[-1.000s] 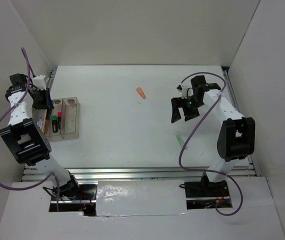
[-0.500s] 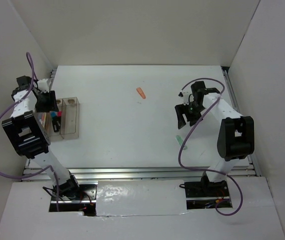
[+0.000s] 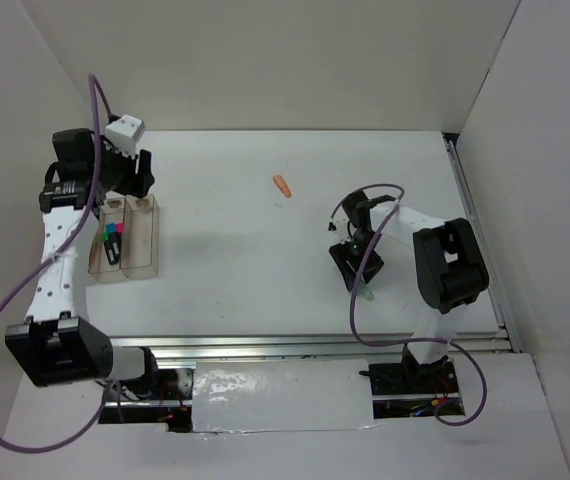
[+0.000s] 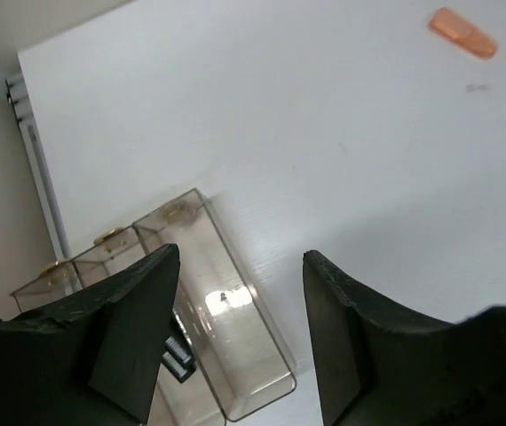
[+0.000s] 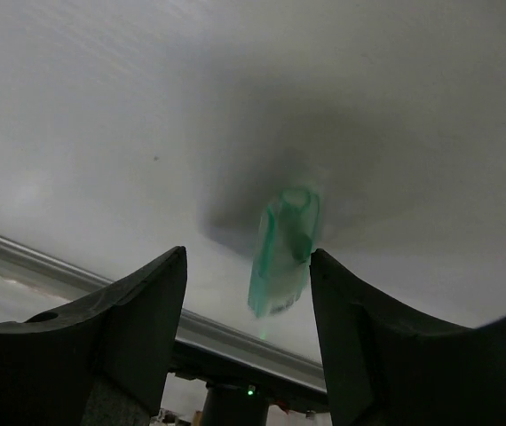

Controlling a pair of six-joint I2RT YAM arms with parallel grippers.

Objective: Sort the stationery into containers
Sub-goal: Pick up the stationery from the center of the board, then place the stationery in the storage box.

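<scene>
Mint green highlighter [image 5: 281,250] lies flat on the white table [image 3: 245,250], right of centre and near the front rail. From the top view we see only its near end, just beside the black fingers. From the right wrist view its long axis runs almost straight ahead, with a slight lean, so it lies crosswise to the line along which the jaws close.

Right gripper [image 5: 248,254] is low over it, jaws spread, one finger on each side of the barrel. There is a clear gap on the left side and a narrower one on the right. We see no contact and nothing is pinched. The barrel sits off centre, closer to the right finger.

Judgement: closing across the short width suits this lie. The right finger will probably touch first and nudge the barrel sideways before the pinch seats.

Left gripper [image 4: 241,254] is well apart, on the far left above the far end of the containers [image 3: 141,252]. Its jaws are spread and it holds nothing. Coloured items sit in the bins to the left, and the rightmost bin looks bare.

Orange stub [image 3: 282,185] lies loose mid-table toward the back, between the two arms. We cannot tell which arm is nearer.
</scene>
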